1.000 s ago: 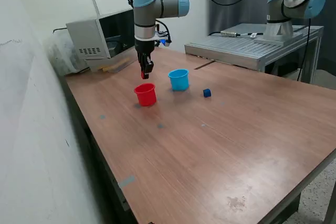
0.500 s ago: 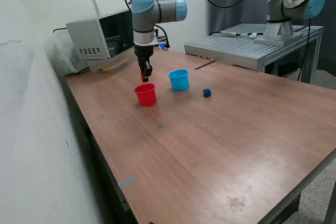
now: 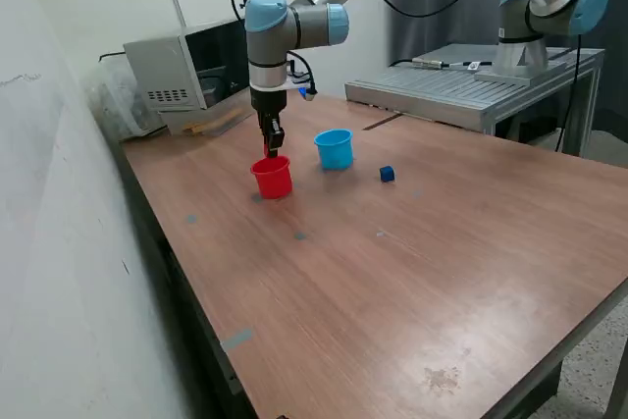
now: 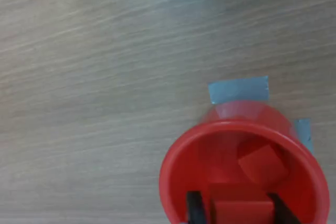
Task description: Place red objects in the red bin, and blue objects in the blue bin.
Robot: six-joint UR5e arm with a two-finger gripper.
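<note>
Two red cubes show in the wrist view: one (image 4: pixel 262 163) lies on the floor of the red cup (image 4: pixel 178 182), the other (image 4: pixel 240 208) sits between the dark fingers of the gripper (image 4: pixel 239 211), which is clenched on it just above the cup's mouth. In the exterior view, going from left to right across the upper middle of the frame, the red cup (image 3: pixel 273 180) comes first with the gripper (image 3: pixel 270 149) hanging directly over it, then the light-blue cup (image 3: pixel 335 149) just beside, then one dark-blue cube (image 3: pixel 387 174) a little apart on the wooden table (image 3: pixel 412 282). A second blue cube I cannot find. I judge the step in hand is dropping the second red cube; next the fingers should release it, then the arm should rise and go right to the blue cube.
</note>
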